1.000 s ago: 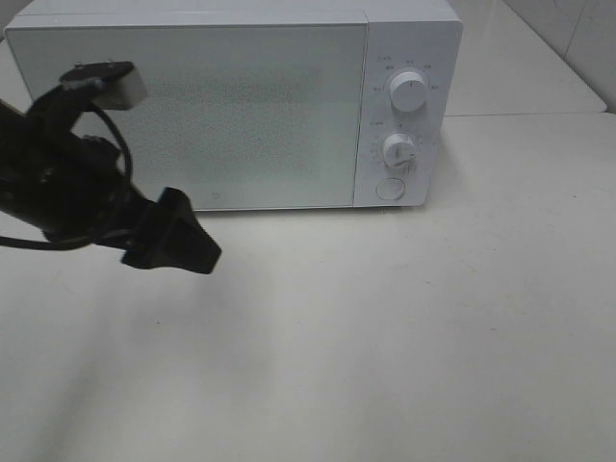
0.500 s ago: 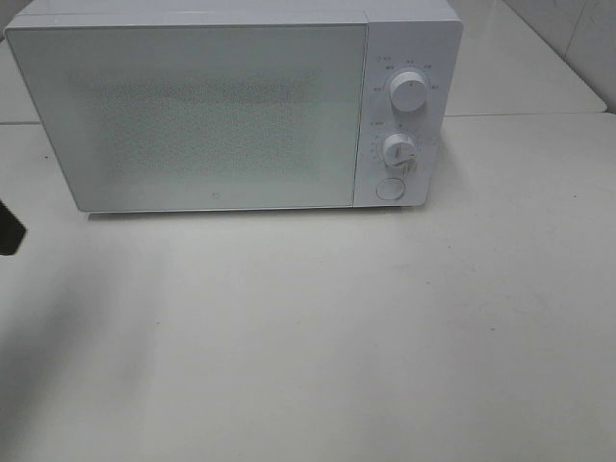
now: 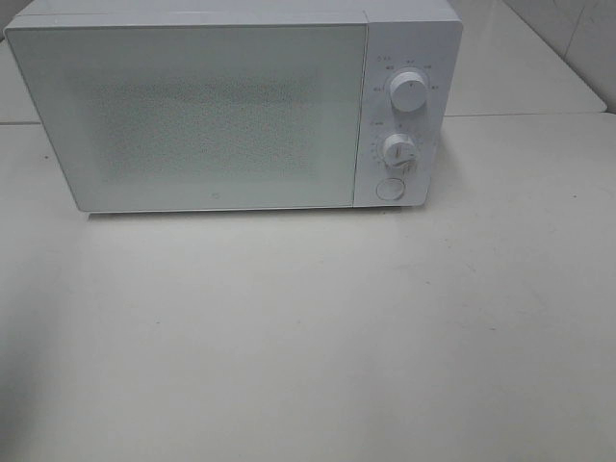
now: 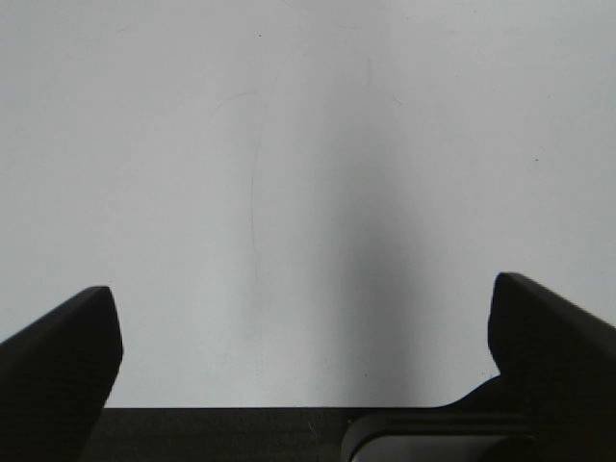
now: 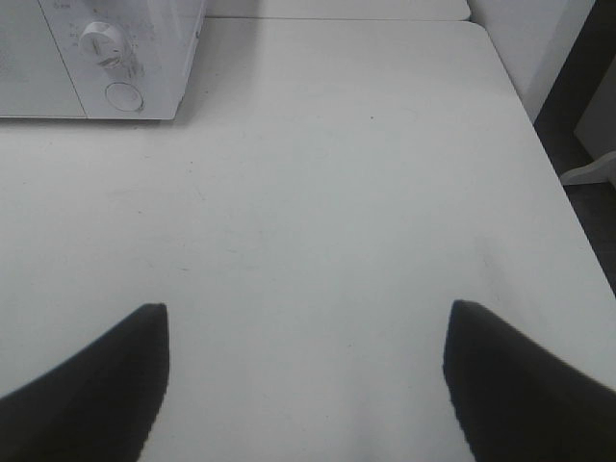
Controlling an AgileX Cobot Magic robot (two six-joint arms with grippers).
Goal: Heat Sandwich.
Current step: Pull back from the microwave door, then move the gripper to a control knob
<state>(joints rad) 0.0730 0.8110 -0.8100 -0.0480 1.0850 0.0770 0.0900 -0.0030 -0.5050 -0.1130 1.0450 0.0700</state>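
Left gripper: fingers were wide apart, nothing between, over bare white table. Right gripper: fingers were apart, empty, above same table, with corner of microwave ahead. Exterior high: microwave sat in upper half of frame, door shut. Upper knob, lower knob and round button were on right panel. Sandwich: no view showed it, place could not be told.

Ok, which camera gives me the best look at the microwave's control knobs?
The exterior high view: the upper knob, lower knob and round button all face it, beside the shut door. The right wrist view catches only the lower knob and button, obliquely. The left wrist view shows only table.
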